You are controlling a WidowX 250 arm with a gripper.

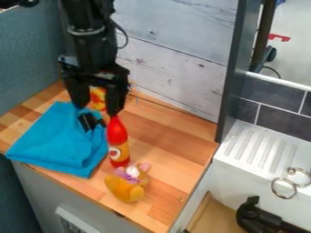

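The black gripper [97, 110] hangs over the back left of the wooden counter, its fingers apart. Just below its right finger stands a red bottle [118, 140] with a yellowish label; whether they touch I cannot tell. A folded blue cloth [57, 141] lies to the left of the bottle, partly under the gripper. On the cloth's upper right part is a small black item [91, 122]. Something red and yellow [97, 98] shows behind the gap between the fingers, partly hidden. In front of the bottle lies a yellow plush toy [126, 187] with purple and white parts.
The wooden counter [164, 157] meets a whitewashed plank wall [176, 59] at the back and a teal wall at the left. A dark upright post [234, 68] rises at its back right corner. Further right are a white sink [252, 148], metal rings [284, 187] and a black faucet-like part [258, 218].
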